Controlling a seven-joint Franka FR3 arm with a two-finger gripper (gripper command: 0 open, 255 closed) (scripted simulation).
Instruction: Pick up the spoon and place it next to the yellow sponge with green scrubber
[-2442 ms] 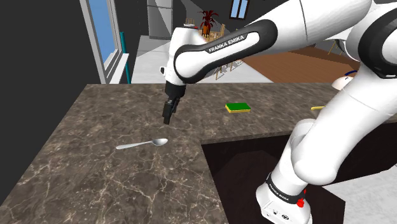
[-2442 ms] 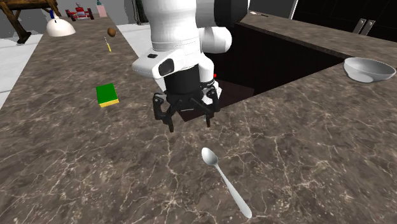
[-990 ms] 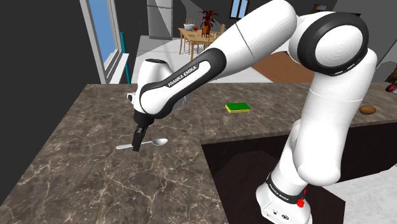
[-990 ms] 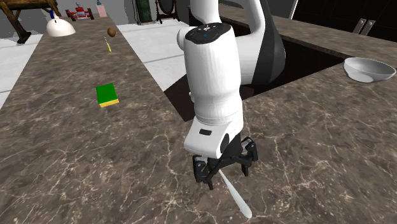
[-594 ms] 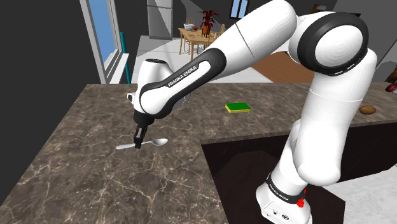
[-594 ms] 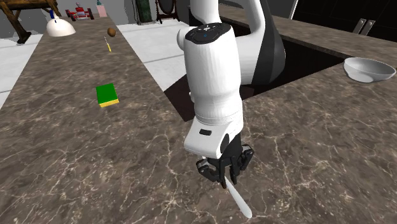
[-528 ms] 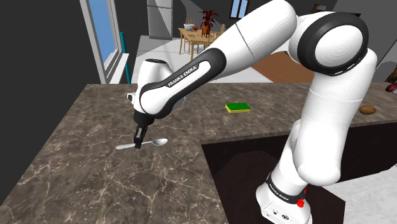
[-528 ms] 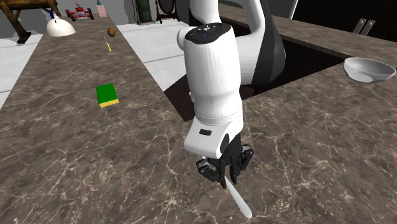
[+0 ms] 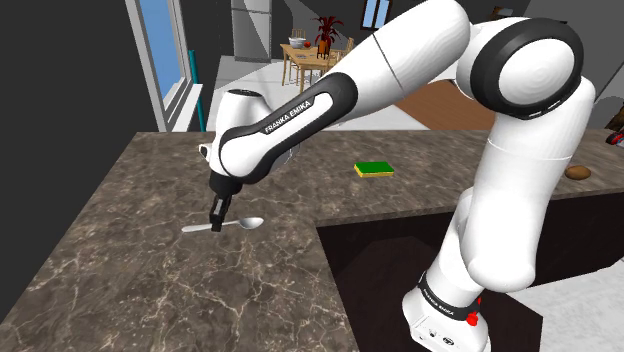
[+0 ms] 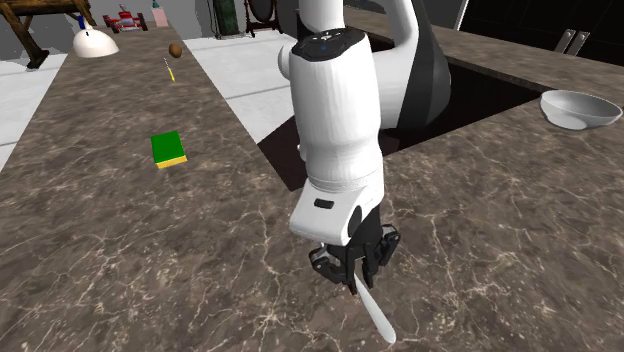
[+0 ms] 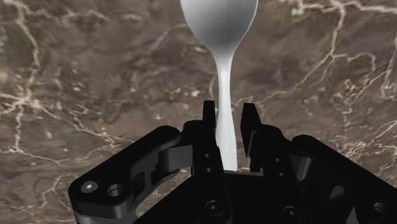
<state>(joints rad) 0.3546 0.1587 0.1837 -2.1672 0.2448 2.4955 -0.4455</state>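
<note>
- The gripper's fingers stand either side of the spoon's handle, low at the veined counter (image 9: 150,290); the spoon has not left the surface.
- The spoon's long axis runs left-right in the shoulder view, bowl to the right.
- The sponge (image 9: 374,169) lies farther off and to the right, well apart, so the carry should go that way.
- A second ago the fingers stood spread about the handle; now they still do not clasp it.

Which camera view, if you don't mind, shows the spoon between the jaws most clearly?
Wrist view: the silver-grey spoon runs between the black jaws, handle not yet clasped. Shoulder view shows its bowl beside them; second exterior view, its handle end.
</note>
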